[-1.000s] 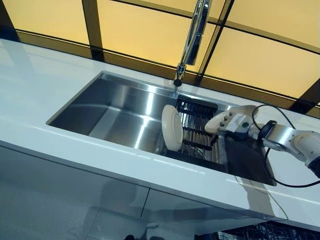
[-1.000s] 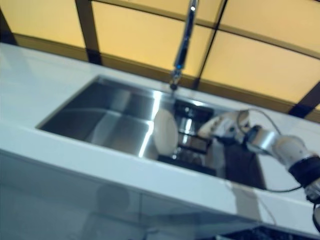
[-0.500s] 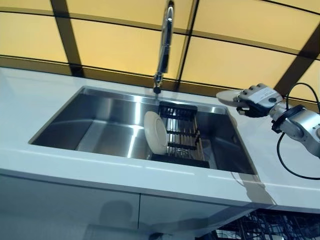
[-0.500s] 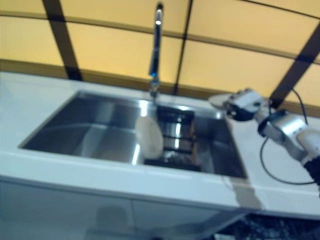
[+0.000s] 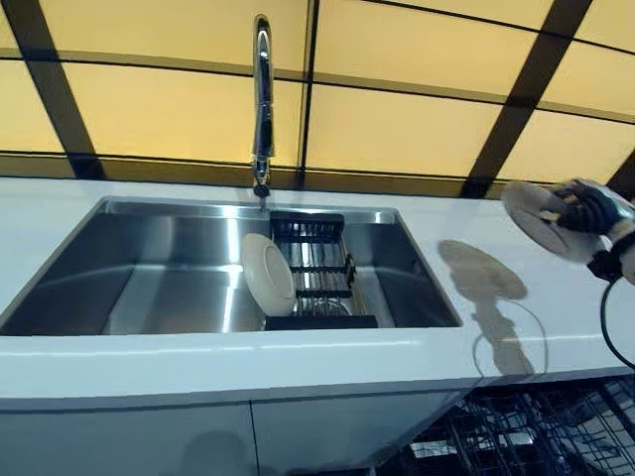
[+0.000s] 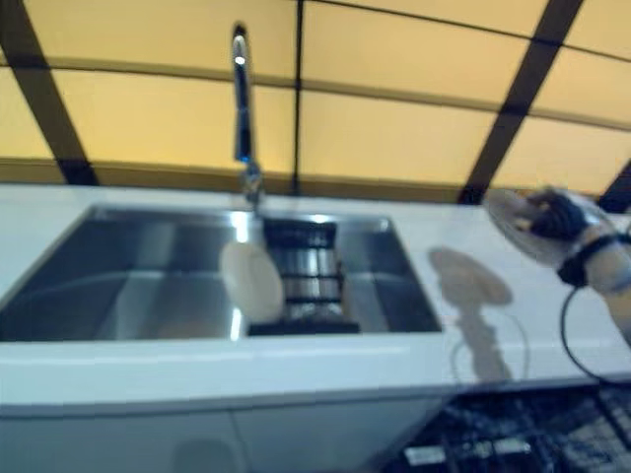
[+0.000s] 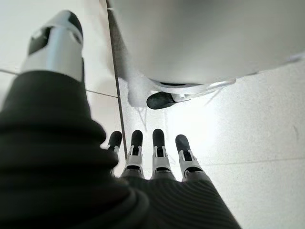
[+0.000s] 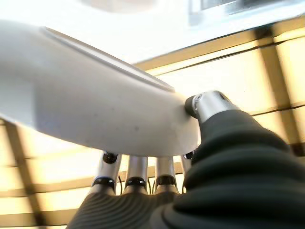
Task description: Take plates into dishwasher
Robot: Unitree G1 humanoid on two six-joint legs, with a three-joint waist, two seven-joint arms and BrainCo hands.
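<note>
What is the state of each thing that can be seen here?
Held plate: lifted over the counter, pinched by the right robot hand.
Second plate: on edge against the black rack in the sink.
Left robot hand: empty, fingers straight.
Faucet: no water visible.

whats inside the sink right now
A black dish rack with one white plate standing on edge against it. Whether more plates sit behind that plate is hidden. The rest of the sink shows bare steel.
</note>
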